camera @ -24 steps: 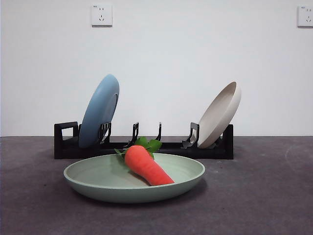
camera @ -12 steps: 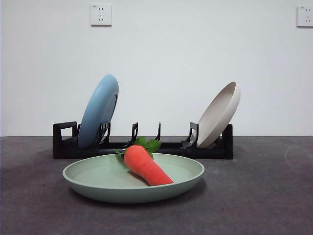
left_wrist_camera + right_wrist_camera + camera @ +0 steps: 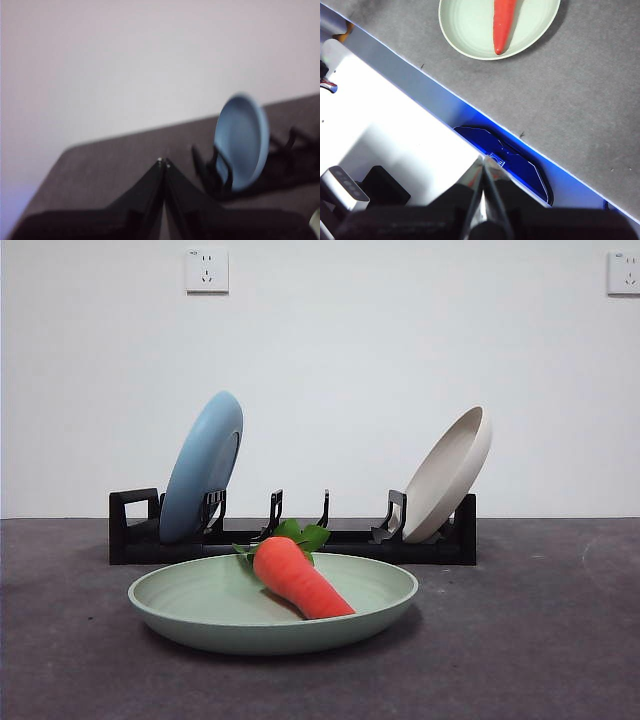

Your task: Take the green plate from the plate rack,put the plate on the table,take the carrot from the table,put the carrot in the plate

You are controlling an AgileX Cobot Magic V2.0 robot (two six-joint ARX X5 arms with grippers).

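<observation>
The green plate lies flat on the dark grey table in front of the black plate rack. The carrot rests inside the plate, leaves toward the rack; the right wrist view shows plate and carrot from above. My left gripper is shut and empty, held off to the side of the rack. Back over the table's near edge, my right gripper is shut on nothing. Neither arm appears in the front view.
A light blue plate leans in the rack's left slot and a cream-white plate in its right slot. The blue plate also shows in the left wrist view. White equipment lies beyond the table's edge.
None among the things; the plate, carrot and rack stay put apart from a slight shift of the whole picture.
</observation>
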